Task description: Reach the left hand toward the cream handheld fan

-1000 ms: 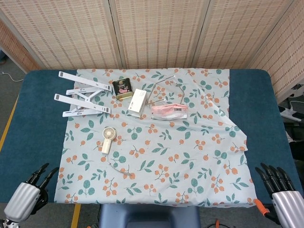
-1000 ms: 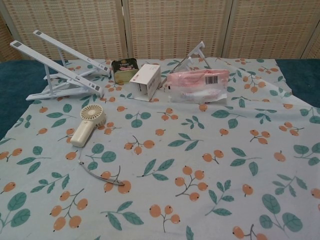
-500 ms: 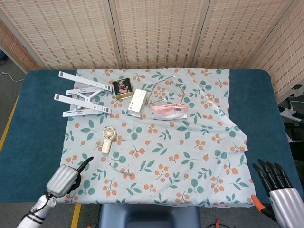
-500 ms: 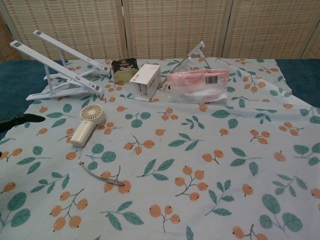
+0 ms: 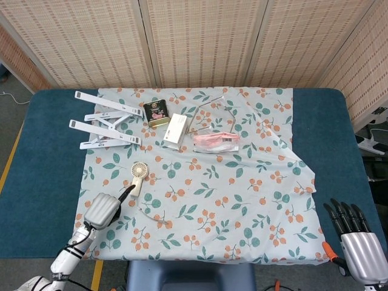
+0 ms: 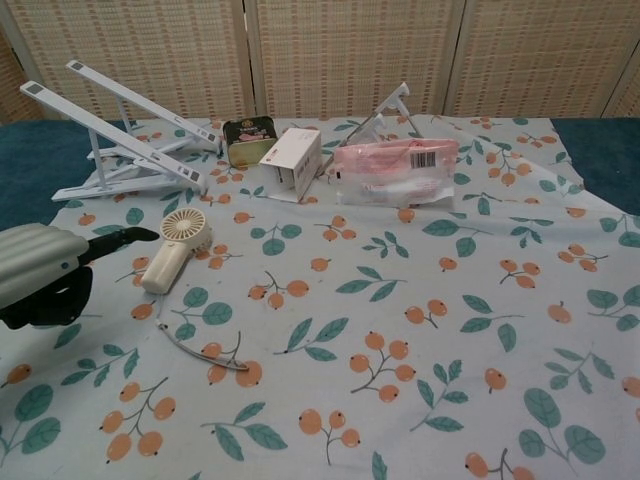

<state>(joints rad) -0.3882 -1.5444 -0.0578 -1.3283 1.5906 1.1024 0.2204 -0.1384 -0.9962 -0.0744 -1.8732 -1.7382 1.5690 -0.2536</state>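
Observation:
The cream handheld fan (image 5: 137, 177) lies flat on the floral cloth, round head away from me, handle toward me; the chest view shows the fan (image 6: 176, 247) at left. My left hand (image 5: 105, 207) hovers just near-left of the fan's handle, fingers stretched toward it, nothing held. In the chest view this left hand (image 6: 45, 270) comes in from the left edge, its dark fingertips (image 6: 130, 236) a short gap from the fan head. My right hand (image 5: 354, 229) rests at the near right corner, fingers spread, empty.
A white folding stand (image 5: 104, 120) sits at back left. A green tin (image 5: 156, 113), a white box (image 5: 174, 129) and a pink packet (image 5: 216, 141) lie behind the fan. A thin cord (image 5: 151, 214) curves on the cloth (image 5: 242, 200) near the fan's handle.
My left hand has travelled from the near left corner up and rightward onto the cloth, closing on the fan. The right hand has barely shifted.

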